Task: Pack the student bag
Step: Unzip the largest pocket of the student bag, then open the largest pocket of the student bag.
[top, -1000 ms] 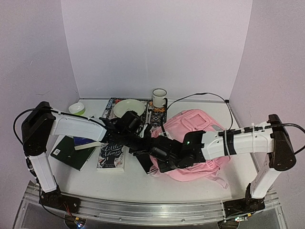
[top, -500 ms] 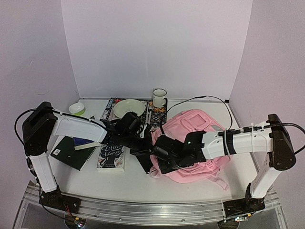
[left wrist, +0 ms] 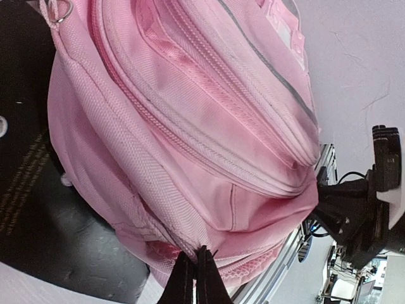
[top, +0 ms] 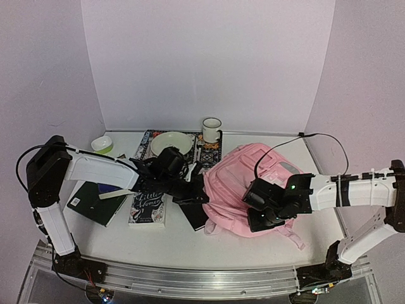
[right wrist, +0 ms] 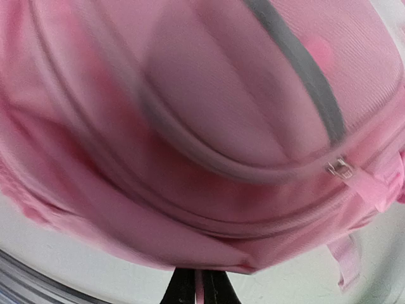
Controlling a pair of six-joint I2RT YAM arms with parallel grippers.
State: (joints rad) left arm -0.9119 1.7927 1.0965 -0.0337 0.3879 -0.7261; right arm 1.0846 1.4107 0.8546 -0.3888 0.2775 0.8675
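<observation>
Pink and soft, the student bag (top: 243,183) lies right of centre on the table (top: 190,244) in the top view, its left edge over a black book (top: 193,215), with the left gripper (top: 201,194) at that edge and the right gripper (top: 254,218) at its near side. From the left wrist, the fingers (left wrist: 183,282) are pressed together with their tips against the bag's lower seam; whether any cloth is caught I cannot tell. From the right wrist, blurred, the fingers (right wrist: 180,285) pinch a sliver of pink fabric at the bag's edge.
</observation>
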